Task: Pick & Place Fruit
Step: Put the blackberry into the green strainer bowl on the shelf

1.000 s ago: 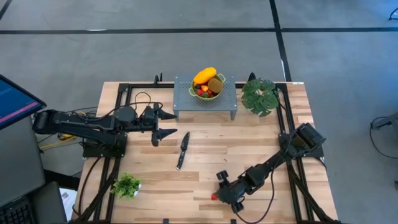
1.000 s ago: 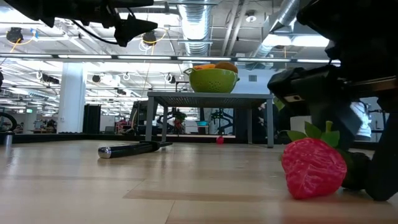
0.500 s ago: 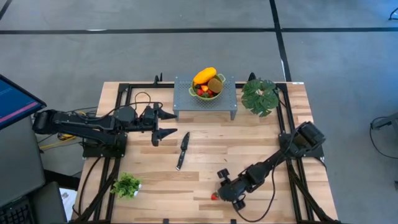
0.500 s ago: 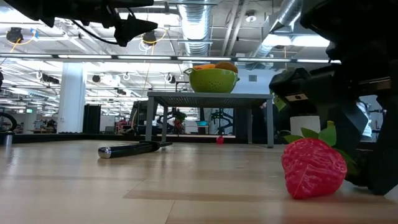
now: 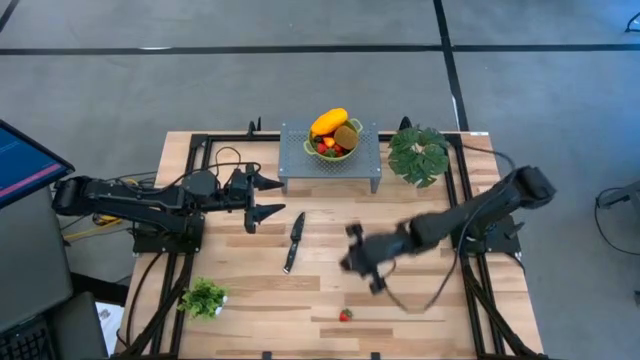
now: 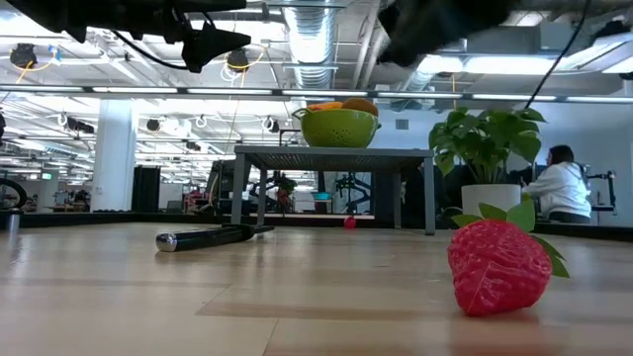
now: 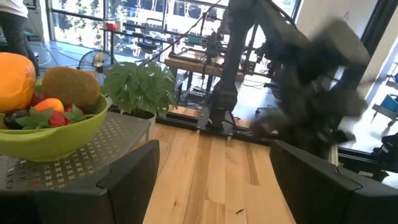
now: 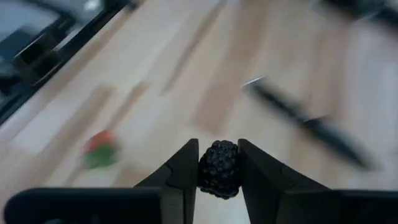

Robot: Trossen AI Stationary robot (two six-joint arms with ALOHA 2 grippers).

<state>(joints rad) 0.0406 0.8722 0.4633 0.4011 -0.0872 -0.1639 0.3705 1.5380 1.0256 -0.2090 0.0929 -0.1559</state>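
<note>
Partway done: most fruit already piled in the green bowl on the grey stand. Dark berry pinched in the right end effector, roundish, no clear long axis. Strawberry left on the counter below it, leafy end tilted up. Left end effector spread wide, empty.

On the surface, a raised stand sits at 12 o'clock carrying a bowl of fruit, with a large plant just to its 3 o'clock side. A knife lies near the centre, a small plant at 8 o'clock, and a strawberry at 6 o'clock. The right tool, holding a blackberry, hangs between knife and strawberry, while the left tool sits at 10 o'clock.
</note>
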